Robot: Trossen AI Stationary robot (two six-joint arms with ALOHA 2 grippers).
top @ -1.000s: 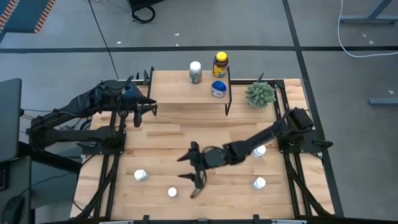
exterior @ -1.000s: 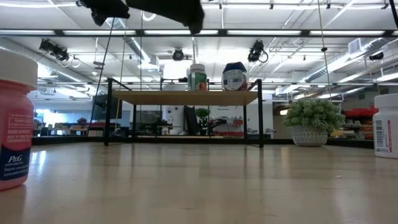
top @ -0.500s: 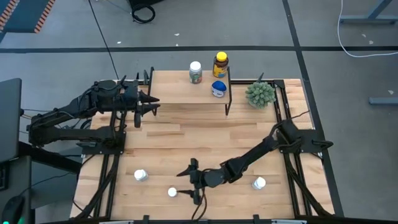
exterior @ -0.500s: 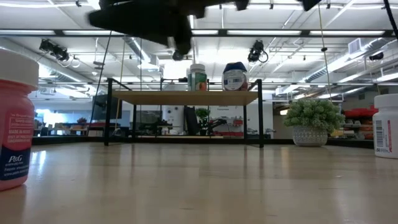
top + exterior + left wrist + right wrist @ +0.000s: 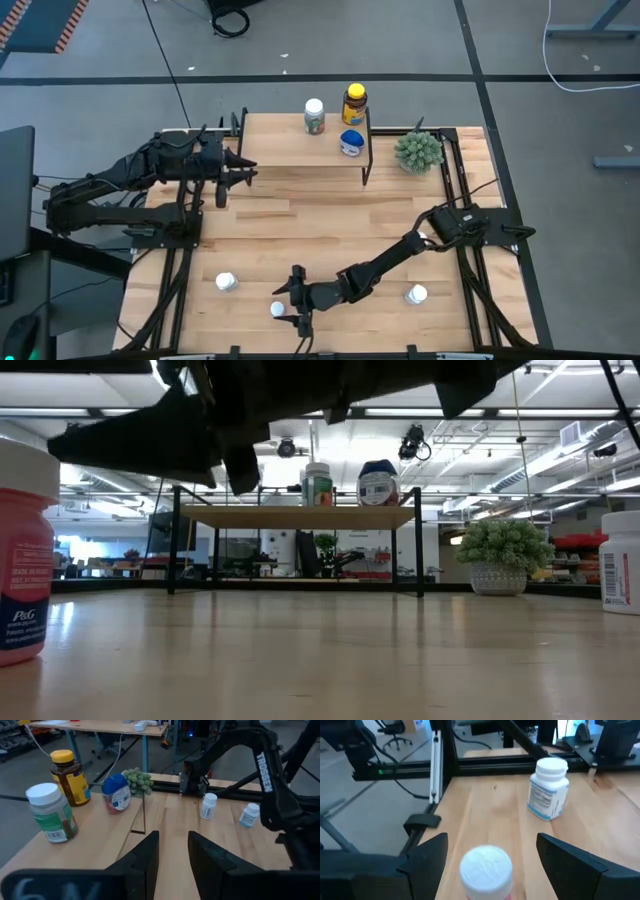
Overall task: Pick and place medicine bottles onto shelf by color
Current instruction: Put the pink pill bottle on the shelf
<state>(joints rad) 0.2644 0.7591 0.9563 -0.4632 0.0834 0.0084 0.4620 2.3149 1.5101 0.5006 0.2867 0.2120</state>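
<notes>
My right gripper point(image 5: 288, 302) is open, low over the table near its front edge. A white-capped, pink-labelled bottle point(image 5: 486, 869) stands between its spread fingers, apart from both; it also shows in the high view point(image 5: 276, 310) and the low view point(image 5: 20, 560). My left gripper point(image 5: 238, 168) is mostly closed and empty by the left end of the shelf point(image 5: 300, 152). On the shelf stand a white-capped green-labelled bottle point(image 5: 314, 115), an amber yellow-capped bottle point(image 5: 354, 103) and a blue-lidded bottle point(image 5: 350, 142). Two more white-capped bottles point(image 5: 227, 282) point(image 5: 416, 295) stand on the table.
A green spiky potted plant point(image 5: 418, 151) stands at the back right, beside the shelf. My right arm point(image 5: 400, 252) stretches slantwise across the table's near right part. One more white bottle point(image 5: 208, 805) shows near its base in the left wrist view.
My right gripper has gone toward the table's near edge and to the left, down toward the pink-labelled bottle, and now has its open fingers on either side of it. The bottles have stayed where they were.
</notes>
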